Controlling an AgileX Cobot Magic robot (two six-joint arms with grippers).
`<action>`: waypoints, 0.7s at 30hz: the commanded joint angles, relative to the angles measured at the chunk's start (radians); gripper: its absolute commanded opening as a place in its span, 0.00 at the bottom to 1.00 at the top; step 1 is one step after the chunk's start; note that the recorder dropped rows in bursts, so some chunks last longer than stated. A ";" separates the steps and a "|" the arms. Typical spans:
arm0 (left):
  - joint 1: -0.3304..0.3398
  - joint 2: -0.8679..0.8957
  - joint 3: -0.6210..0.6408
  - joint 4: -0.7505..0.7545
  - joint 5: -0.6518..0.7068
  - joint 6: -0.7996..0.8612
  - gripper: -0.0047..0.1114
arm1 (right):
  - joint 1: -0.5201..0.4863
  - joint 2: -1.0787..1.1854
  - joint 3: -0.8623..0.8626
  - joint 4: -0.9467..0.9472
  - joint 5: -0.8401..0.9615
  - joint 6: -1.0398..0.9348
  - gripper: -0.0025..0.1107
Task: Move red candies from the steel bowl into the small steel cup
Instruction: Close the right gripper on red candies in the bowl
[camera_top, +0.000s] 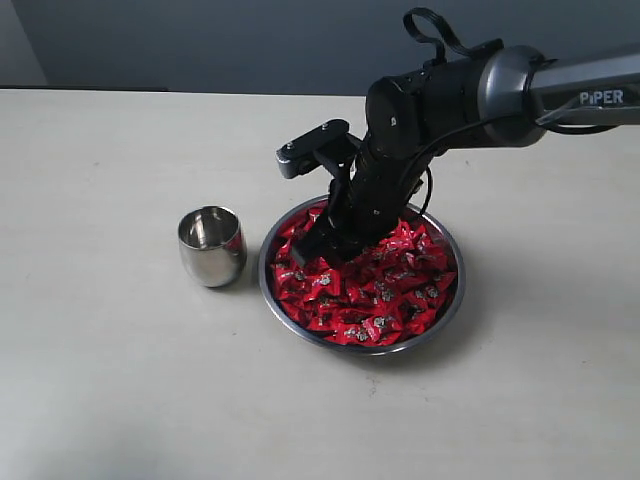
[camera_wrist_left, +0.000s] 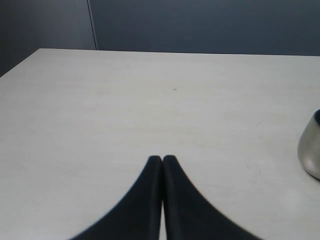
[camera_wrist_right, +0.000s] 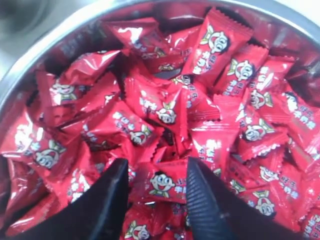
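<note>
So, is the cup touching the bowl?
Apart. The exterior view shows a narrow strip of shadowed table between the cup and the bowl rim.

Right gripper (camera_top: 318, 245) is hovering just above the sweets!
Its tips are poised over the red candies (camera_top: 385, 292) near the middle of the steel bowl (camera_top: 400, 346), its arm (camera_top: 560, 95) extending in from the right, while the small steel cup (camera_top: 212, 246) is standing upright just left of the bowl on the pale table (camera_top: 110, 390).
</note>
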 joint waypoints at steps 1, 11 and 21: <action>-0.010 -0.005 0.005 0.001 -0.008 -0.001 0.04 | 0.002 -0.002 -0.005 -0.019 -0.002 0.010 0.36; -0.010 -0.005 0.005 0.001 -0.008 -0.001 0.04 | 0.002 0.021 -0.005 -0.004 0.004 0.010 0.36; -0.010 -0.005 0.005 0.001 -0.008 -0.001 0.04 | 0.002 0.077 -0.005 -0.004 0.021 0.010 0.36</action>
